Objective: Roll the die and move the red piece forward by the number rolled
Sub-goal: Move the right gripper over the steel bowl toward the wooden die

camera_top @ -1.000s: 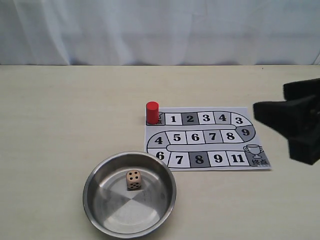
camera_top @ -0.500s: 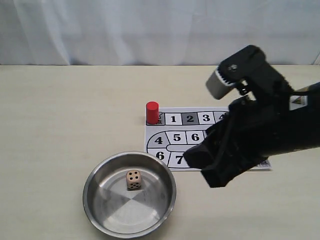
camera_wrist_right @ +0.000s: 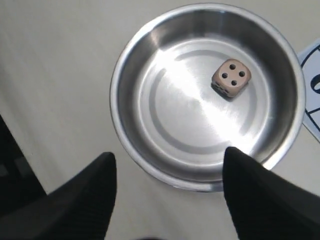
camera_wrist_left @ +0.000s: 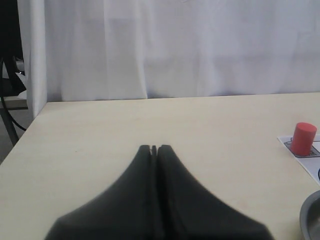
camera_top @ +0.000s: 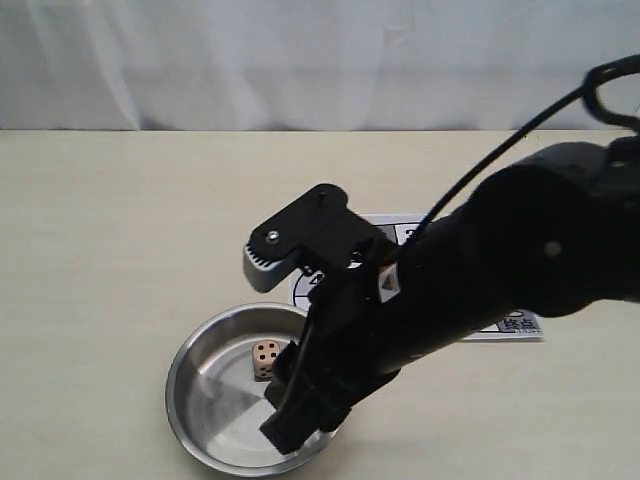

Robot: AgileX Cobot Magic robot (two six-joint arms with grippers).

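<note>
**Right gripper above bowl, die not yet grasped**

Nearest: the right gripper (camera_wrist_right: pixel 170 157) hangs over the near side of the steel bowl (camera_wrist_right: pixel 114 95). Its fingers are spread wide and hold nothing. In the wrist view one finger sits over the bowl's rim and the other over bare table (camera_top: pixel 90 250) outside it.

The die (camera_wrist_right: pixel 230 77) rests on the bowl floor, off centre toward the board (camera_wrist_right: pixel 312 65), apart from both fingers, with four pips up.

Judged step: reaching in to pick up the die for the roll. To do it well:
- Shift the gripper toward the die until it lies midway between the fingers.
- Turn the wrist so the pads meet two flat faces, not corners.
- Descend with both fingers inside the rim. A knock could slide the bowl.
- Close gently, because the cube may skid on the polished metal.

Farther: the arm hides most of the board in the exterior view. The red piece (camera_wrist_left: pixel 303 138) stands upright at the board's edge.

The left gripper (camera_wrist_left: pixel 154 148) is closed on nothing, high over bare table and well clear of the piece. The curtain (camera_top: pixel 300 60) lies behind.
</note>
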